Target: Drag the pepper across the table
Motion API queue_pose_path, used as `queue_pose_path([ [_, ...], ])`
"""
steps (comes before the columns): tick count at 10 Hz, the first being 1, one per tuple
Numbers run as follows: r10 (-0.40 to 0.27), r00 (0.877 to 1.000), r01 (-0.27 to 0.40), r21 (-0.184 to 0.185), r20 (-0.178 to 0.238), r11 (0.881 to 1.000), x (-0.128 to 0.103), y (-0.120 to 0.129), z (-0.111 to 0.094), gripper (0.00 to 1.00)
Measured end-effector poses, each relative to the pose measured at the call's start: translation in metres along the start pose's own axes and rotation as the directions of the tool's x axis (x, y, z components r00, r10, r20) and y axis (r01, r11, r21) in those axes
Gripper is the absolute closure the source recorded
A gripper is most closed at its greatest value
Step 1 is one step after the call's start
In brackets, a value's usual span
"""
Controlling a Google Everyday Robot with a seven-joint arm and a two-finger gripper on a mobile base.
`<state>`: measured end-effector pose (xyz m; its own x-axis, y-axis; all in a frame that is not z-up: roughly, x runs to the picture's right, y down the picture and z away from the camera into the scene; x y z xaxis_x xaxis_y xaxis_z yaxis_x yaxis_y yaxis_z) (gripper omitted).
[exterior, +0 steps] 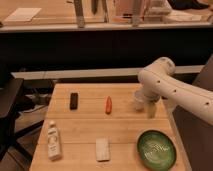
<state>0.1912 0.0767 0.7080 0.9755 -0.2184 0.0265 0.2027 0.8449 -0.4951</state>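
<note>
Foreground: green bowl (156, 149) sits nearer the camera than the gripper (151, 110). White block (102, 149) and white bottle (53, 142) lie off to its picture-left.

Mid-depth: gripper hangs over the right part of the table (125, 127), jaws spread wide, nothing between them. White cup (138, 100) is just beside it, partly hidden by the wrist. Pepper (108, 104) lies flat on the table, well to picture-left of the gripper at about the same depth, untouched. Black bar (74, 100) lies beyond the pepper, farther from the gripper.

Step judged: approach, contact not yet made. To do it well, clear the cup first and come down with the fingers straddling the pepper's narrow width. Keep light downward contact and drag slowly over bare plank, away from the bar.
</note>
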Motion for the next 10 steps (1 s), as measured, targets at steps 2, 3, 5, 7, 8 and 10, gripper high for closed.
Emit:
queue_pose_path([
  [2, -0.038, 0.999, 0.038, 0.008, -0.01, 0.999, -0.012, -0.007, 0.0, 0.2],
  [3, -0.065, 0.998, 0.065, 0.012, -0.015, 0.998, -0.014, -0.009, 0.001, 0.2],
  [5, -0.096, 0.995, 0.096, 0.02, -0.015, 0.995, -0.021, -0.014, 0.004, 0.2],
  [7, -0.134, 0.991, 0.134, 0.03, -0.013, 0.99, -0.037, -0.023, 0.007, 0.2],
  [8, -0.151, 0.988, 0.152, 0.035, -0.014, 0.988, -0.04, -0.026, 0.008, 0.2],
  [10, -0.189, 0.982, 0.19, 0.041, -0.019, 0.981, -0.042, -0.03, 0.011, 0.2],
])
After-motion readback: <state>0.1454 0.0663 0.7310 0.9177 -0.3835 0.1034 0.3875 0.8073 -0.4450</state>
